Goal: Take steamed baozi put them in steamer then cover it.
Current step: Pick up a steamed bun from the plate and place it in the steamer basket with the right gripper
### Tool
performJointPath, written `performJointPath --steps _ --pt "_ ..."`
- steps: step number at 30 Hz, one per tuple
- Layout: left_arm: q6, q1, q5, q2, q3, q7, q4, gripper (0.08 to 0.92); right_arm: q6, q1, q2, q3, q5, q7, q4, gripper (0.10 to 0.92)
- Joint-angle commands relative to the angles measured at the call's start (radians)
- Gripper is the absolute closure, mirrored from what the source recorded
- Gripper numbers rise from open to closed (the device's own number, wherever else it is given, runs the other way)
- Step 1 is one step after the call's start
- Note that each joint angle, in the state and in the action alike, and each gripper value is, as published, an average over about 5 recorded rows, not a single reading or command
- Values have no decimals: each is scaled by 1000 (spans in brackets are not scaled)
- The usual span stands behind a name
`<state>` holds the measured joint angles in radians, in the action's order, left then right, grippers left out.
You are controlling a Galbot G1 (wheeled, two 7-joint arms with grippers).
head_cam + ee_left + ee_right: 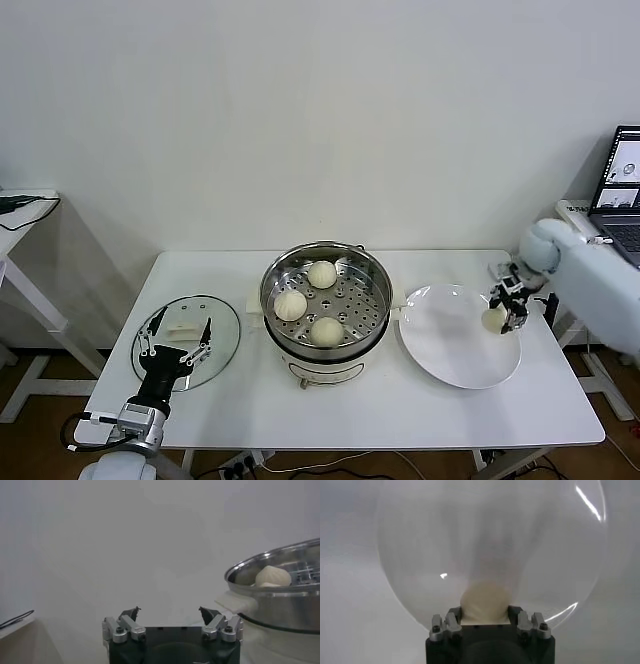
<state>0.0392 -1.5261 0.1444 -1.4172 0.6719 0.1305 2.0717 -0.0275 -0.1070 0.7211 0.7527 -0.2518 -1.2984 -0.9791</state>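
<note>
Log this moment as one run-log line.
right gripper: shut on last baozi over plate | steamer: three buns | left gripper: open above lid

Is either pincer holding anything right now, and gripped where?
The right pincer is shut on the last baozi, pinched across its sides over the white plate. The left pincer is open and holds nothing.

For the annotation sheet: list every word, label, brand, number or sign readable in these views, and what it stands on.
None can be read.
Laptop screen, far right in the head view: shows windows, any text too small to read.
Steamer, cover, plate, baozi, both grippers: no visible markings.
</note>
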Motion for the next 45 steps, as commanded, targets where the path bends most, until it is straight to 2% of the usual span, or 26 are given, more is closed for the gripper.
performJointPath --steps 1,11,15,20,31,45 --pt "-3 1 0 3 -2 1 5 177 -203 -535 -133 560 471 0 -322 389" --pt "-3 0 -16 21 4 7 27 177 -423 -988 -34 928 798 116 -625 389" --pt "0 2 -23 28 6 7 36 177 -489 -1034 39 955 907 169 -677 389" --pt "1 6 -25 30 6 8 39 177 -536 -1007 146 931 966 217 -679 389" --pt "2 8 -25 24 13 8 36 177 -575 -763 367 790 928 259 -501 387" --pt "1 12 -25 24 34 9 19 177 -551 -547 429 697 767 225 -292 389"
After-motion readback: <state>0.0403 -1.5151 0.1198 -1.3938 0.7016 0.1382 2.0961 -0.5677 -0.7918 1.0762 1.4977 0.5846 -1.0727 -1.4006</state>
